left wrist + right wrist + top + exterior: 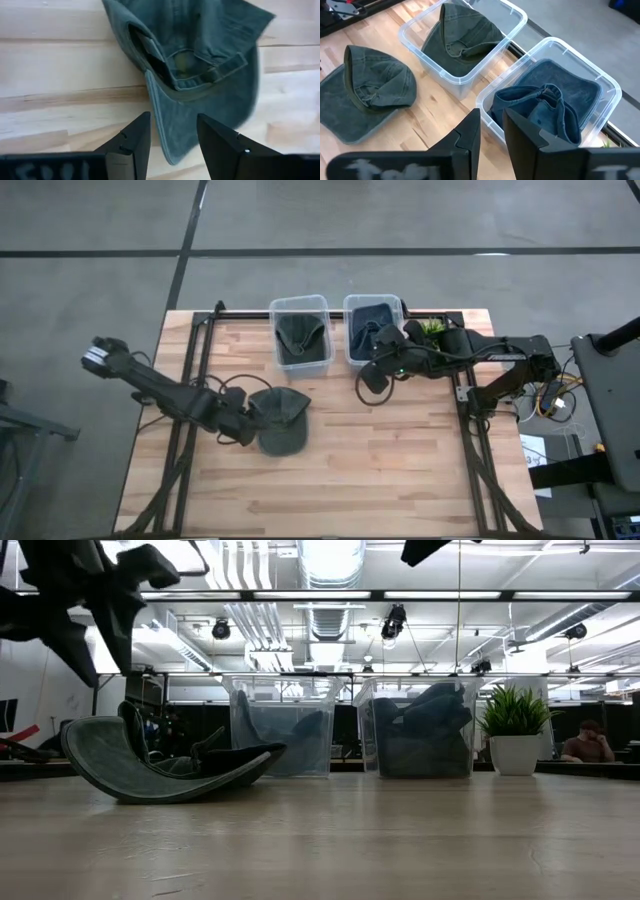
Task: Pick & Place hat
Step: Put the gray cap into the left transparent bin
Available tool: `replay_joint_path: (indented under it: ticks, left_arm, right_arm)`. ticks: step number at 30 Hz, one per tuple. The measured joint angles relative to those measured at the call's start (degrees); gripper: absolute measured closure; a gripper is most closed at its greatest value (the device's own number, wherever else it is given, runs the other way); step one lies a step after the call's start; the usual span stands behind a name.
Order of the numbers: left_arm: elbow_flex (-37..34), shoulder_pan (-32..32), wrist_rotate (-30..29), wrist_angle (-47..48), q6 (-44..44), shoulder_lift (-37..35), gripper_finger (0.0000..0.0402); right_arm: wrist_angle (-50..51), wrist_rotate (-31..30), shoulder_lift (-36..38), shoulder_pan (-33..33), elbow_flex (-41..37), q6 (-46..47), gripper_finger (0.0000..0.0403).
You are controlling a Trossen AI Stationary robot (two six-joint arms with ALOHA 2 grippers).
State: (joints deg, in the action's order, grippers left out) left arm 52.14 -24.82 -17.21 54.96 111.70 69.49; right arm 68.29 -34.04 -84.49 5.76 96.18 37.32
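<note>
A dark green cap (281, 420) lies on the wooden table, left of centre, with its inside turned up; in the low view (170, 768) it rests on its crown and curved brim. My left gripper (243, 430) hangs open above the cap's left edge. In the left wrist view (173, 121) its fingers stand on either side of the brim's edge (167, 145) without touching it. My right gripper (371, 383) hangs in front of the blue-cap bin, with its fingers (491, 117) a little apart and nothing between them.
Two clear plastic bins stand at the table's far edge. The left one (300, 330) holds a green cap (462, 32), and the right one (373, 328) holds a blue cap (550, 107). A small potted plant (432, 328) stands right of them. Bare tabletop lies toward the near edge.
</note>
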Motion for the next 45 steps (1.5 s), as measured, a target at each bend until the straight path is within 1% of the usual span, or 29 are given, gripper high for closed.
replay_joint_path:
  ticks: [7, 22, 26, 30, 34, 45]
  left_arm:
    - [0.00, 0.02, 1.08, 0.03, 2.43, 4.25, 0.0250]
    - [-0.25, 3.20, 1.37, -2.53, 1.53, 13.53, 0.0250]
    - [-1.40, 3.52, 3.56, -4.49, 1.72, 15.36, 0.0250]
    - [-3.46, 3.53, 5.35, -9.78, 3.82, 16.18, 0.0250]
    - [-4.80, 3.52, 5.81, -14.24, 3.96, 16.49, 0.0250]
    - [-5.53, 3.52, 6.73, -15.52, 4.33, 16.47, 0.0250]
  right_arm:
    - [-0.01, -0.02, 0.00, 0.00, 0.00, -0.86, 0.0333]
    - [-0.01, -0.01, 0.00, 0.00, -0.01, -1.33, 0.0322]
    - [0.03, 0.00, 0.00, 0.02, -0.09, -1.33, 0.0328]
    - [0.03, 0.00, 0.00, 0.00, -0.09, -1.33, 0.0333]
    - [0.03, 0.00, 0.00, 0.00, -0.09, -1.36, 0.0334]
    - [0.03, 0.00, 0.00, 0.00, -0.09, -1.36, 0.0323]
